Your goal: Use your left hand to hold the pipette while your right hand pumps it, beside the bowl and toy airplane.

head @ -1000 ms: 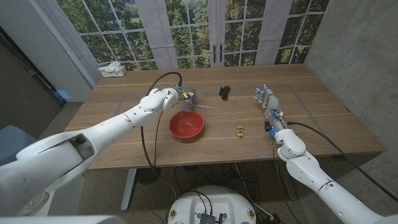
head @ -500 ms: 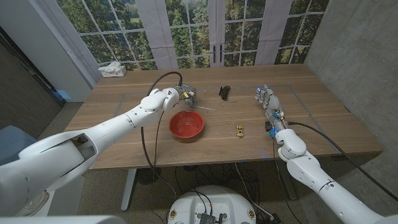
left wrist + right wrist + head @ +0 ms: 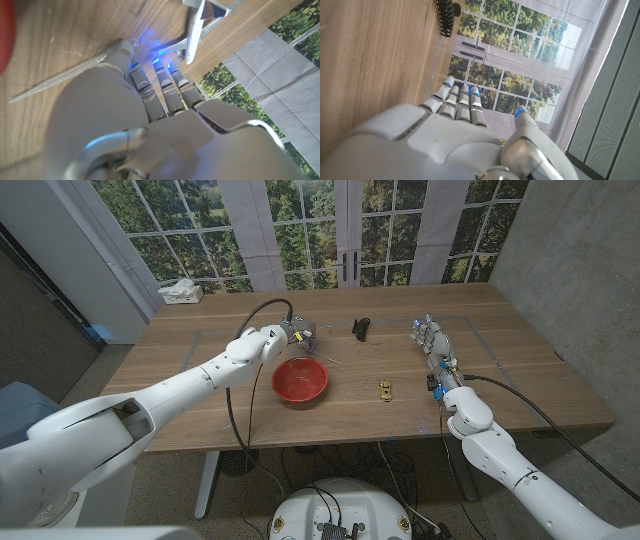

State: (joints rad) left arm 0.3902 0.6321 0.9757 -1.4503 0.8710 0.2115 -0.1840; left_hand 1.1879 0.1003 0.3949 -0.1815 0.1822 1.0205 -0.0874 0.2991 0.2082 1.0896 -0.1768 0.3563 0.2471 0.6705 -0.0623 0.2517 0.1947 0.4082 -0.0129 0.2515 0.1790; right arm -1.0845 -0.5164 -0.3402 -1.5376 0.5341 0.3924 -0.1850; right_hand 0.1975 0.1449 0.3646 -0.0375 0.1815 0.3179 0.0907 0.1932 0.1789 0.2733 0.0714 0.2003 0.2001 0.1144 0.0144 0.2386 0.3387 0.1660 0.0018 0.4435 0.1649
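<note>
the left hand (image 3: 300, 334) has reached further over the surface (image 3: 520, 385) behind the red round bowl (image 3: 300, 380), fingers closed on the thin clear plastic pipette (image 3: 60, 75), gripping it, near the white toy airplane (image 3: 197, 27). the right hand (image 3: 432, 340) stays put, fingers open and empty.

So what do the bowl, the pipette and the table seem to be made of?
Bowl: likely plastic or glazed ceramic; an even red, slightly glossy surface.
Pipette: probably clear plastic; thin, translucent, the wood shows through.
Table: wood or wood veneer, matte; brown grain lines.
</note>
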